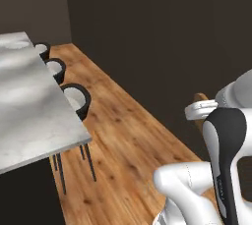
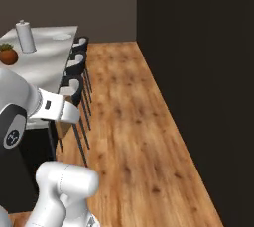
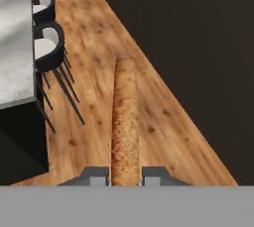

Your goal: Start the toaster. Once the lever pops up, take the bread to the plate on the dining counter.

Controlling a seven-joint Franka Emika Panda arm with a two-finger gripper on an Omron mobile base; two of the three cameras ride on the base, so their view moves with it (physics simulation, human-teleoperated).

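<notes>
Left base view: wood floor running along a dark wall, the dining counter with its stools well off to my left. Right base view: counter again, the plate far ahead at its far end, beyond a white canister. Hand view: my gripper clamps the bread edge-on, pads tight on both faces, above bare floor.

Bread: a thin tan-brown speckled slice, seen edge-on, clamped between the closed fingertips of the hand, above the wooden floor. Dining desk: long pale grey-veined marble top on a dark base, left of the bread.
</notes>
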